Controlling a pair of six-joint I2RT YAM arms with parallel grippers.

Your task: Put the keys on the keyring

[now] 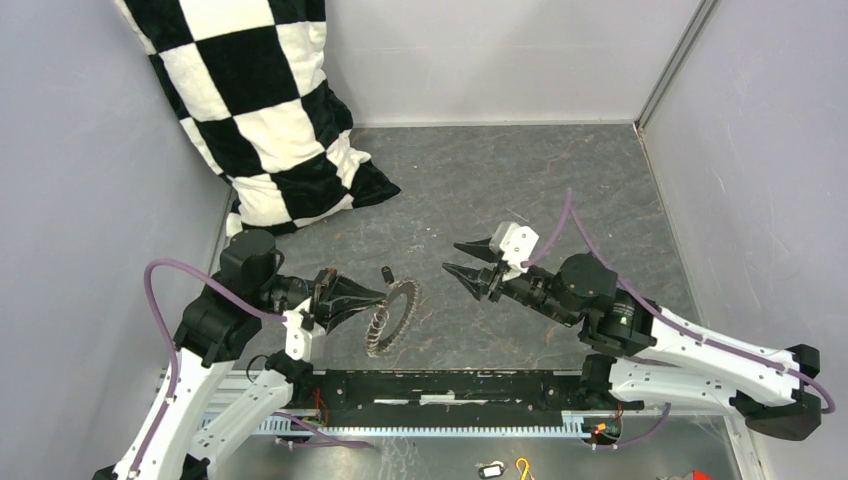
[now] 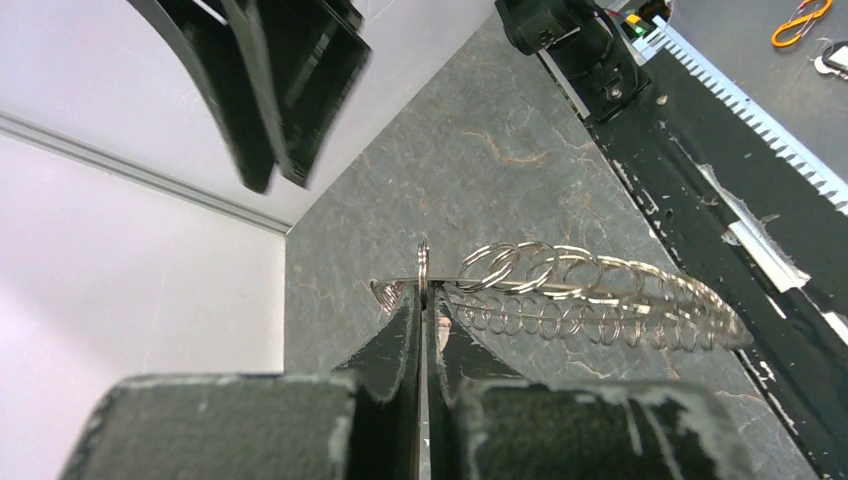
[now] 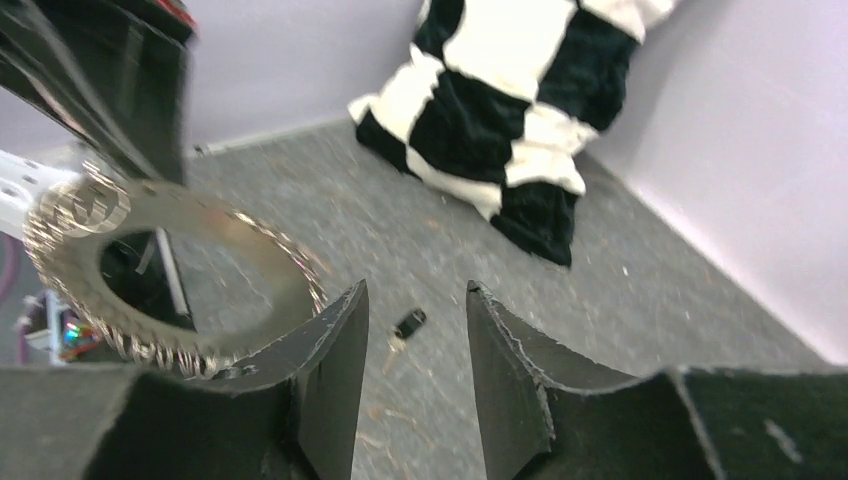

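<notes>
The left gripper (image 2: 422, 300) is pressed together on the rim of the keyring (image 2: 600, 290), pinching the thin hoop edge-on at its fingertips, so the ring stands out beyond them, clear of the table (image 1: 520, 180). The hoop looks stiff, light and smooth. A narrow pinch like this probably lets it swivel if pushed. The small rings (image 2: 520, 265) strung round it hang loose and would slide and bunch, so any bare stretch of wire is the better hold.

Just past the ring, and lying flat on the table ahead of and below the right gripper's tips, is the black-headed key (image 3: 410, 323). It is tiny, light and easily skated away. Its blade seems to point back toward the gripper, though the wrist view is too soft to be sure. The plastic head is thicker and less slippery than the blade, so it is the part to take.

The right gripper (image 3: 413, 290) is spread and holds nothing, its gap lined up roughly over the key.
</notes>
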